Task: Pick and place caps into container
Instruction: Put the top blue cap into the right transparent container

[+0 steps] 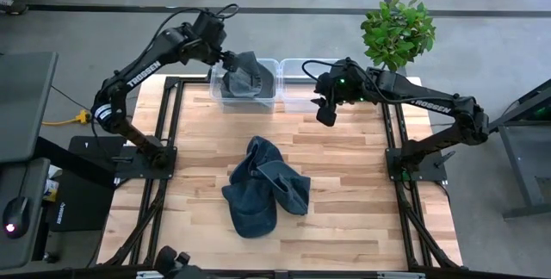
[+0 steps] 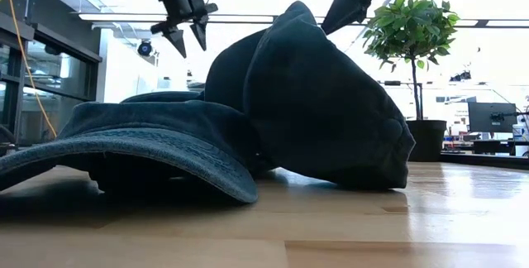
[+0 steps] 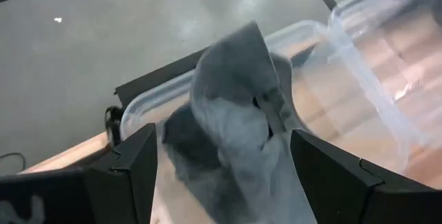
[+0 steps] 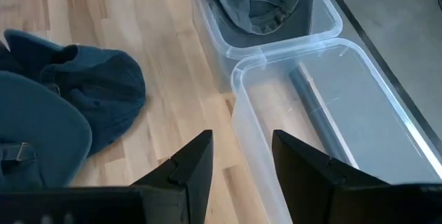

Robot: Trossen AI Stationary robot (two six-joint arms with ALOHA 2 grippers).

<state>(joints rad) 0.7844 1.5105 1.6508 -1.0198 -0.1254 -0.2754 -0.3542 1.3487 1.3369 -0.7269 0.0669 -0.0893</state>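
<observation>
A faded grey-blue cap [image 1: 245, 77] lies crumpled in the left clear container [image 1: 269, 65] at the table's far edge, part of it standing above the rim [image 3: 235, 92]. My left gripper [image 1: 231, 58] hangs open just above it, a finger on either side [image 3: 222, 135], and touches nothing. Two darker blue caps [image 1: 258, 186] lie heaped on the table's middle, one brim [image 2: 124, 148] flat on the wood toward the near edge. My right gripper [image 1: 326, 117] is open [image 4: 242, 141] over the near rim of the right container [image 4: 331, 106], which holds no cap.
The two clear containers stand side by side at the far edge. A potted plant [image 1: 398, 31] stands beyond the table's far right corner. Bare wood [image 1: 362, 201] lies right and left of the cap heap. Black frame rails run along both sides.
</observation>
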